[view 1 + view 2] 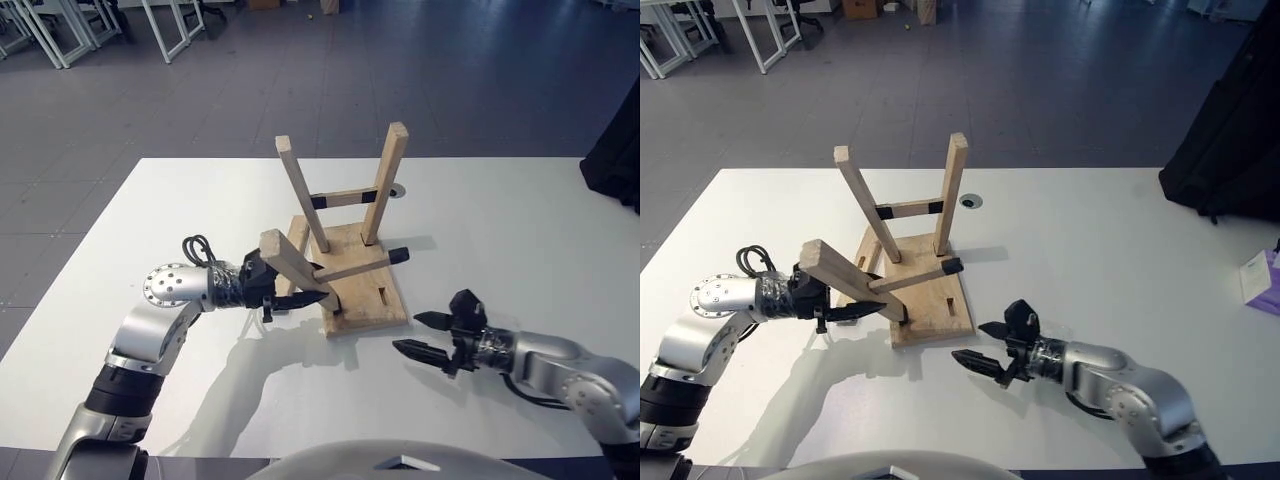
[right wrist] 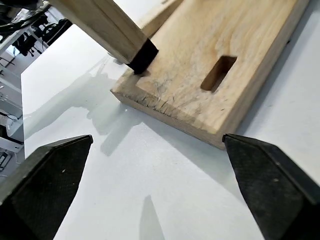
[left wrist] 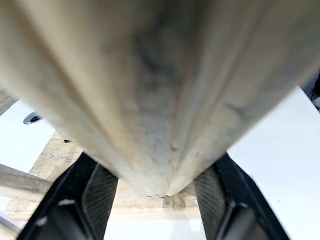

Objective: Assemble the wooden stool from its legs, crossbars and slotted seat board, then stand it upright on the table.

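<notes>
The slotted seat board (image 1: 372, 300) lies flat on the white table. Two legs (image 1: 385, 180) stand upright in its far slots, joined by a crossbar (image 1: 345, 198). My left gripper (image 1: 292, 284) is shut on a third leg (image 1: 290, 262), which leans with its black-taped foot at the board's near left corner. A crossbar (image 1: 360, 266) runs from that leg across the board. In the left wrist view the leg (image 3: 160, 90) sits between both fingers (image 3: 97, 195). My right gripper (image 1: 407, 333) hovers open just off the board's near edge, facing an empty slot (image 2: 218, 72).
A round cable hole (image 1: 396, 190) sits in the table behind the stool. A black bag (image 1: 1230, 130) stands off the table's right side, and a small purple and white pack (image 1: 1265, 280) lies at the right edge. White table surface spreads right and front.
</notes>
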You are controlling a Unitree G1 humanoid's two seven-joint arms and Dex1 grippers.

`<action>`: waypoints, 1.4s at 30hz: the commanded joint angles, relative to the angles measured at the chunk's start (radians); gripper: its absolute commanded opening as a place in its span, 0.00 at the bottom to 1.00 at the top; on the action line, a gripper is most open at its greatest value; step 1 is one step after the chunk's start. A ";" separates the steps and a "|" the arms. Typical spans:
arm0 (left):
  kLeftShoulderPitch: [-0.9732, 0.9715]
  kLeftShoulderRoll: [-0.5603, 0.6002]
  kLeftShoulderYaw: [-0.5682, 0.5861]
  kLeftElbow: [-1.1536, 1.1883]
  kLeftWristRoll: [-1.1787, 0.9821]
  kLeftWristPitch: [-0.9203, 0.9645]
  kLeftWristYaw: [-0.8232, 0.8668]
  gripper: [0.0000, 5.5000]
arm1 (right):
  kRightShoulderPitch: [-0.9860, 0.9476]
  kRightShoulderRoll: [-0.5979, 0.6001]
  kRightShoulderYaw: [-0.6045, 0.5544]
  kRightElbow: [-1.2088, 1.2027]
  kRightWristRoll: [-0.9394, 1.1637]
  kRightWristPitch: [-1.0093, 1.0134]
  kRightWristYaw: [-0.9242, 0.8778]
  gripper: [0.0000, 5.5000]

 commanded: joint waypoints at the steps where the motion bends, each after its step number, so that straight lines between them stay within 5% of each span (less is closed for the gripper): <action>1: 0.047 0.040 -0.097 0.019 0.081 0.044 -0.033 0.37 | -0.078 0.081 0.018 0.073 -0.070 -0.031 -0.040 0.87; 9: 0.064 0.061 -0.226 0.143 0.167 0.086 -0.037 0.37 | -0.004 0.073 -0.089 -0.002 -0.068 -0.011 -0.058 0.87; 19: -0.146 0.028 -0.158 0.226 0.109 -0.046 -0.063 0.37 | 0.015 0.119 -0.070 0.016 -0.119 -0.021 -0.080 0.87; 26: -0.205 0.020 -0.119 0.199 0.093 -0.037 -0.079 0.61 | 0.023 0.119 -0.073 0.015 -0.135 -0.022 -0.071 0.87; 32: -0.144 0.161 -0.055 0.209 0.150 -0.003 -0.083 0.79 | 0.052 0.107 -0.094 0.001 -0.144 -0.027 -0.059 0.87; 36: -0.088 0.044 0.153 0.064 0.038 0.244 0.232 0.79 | 0.082 0.111 -0.111 -0.027 -0.147 -0.025 -0.076 0.87; 38: -0.034 -0.142 0.255 -0.094 -0.054 0.525 0.540 0.79 | 0.086 0.135 -0.120 -0.051 -0.148 -0.016 -0.114 0.87; 42: 0.109 -0.334 0.240 -0.241 0.063 0.652 0.878 0.79 | 0.091 0.184 -0.131 -0.111 -0.138 0.009 -0.199 0.87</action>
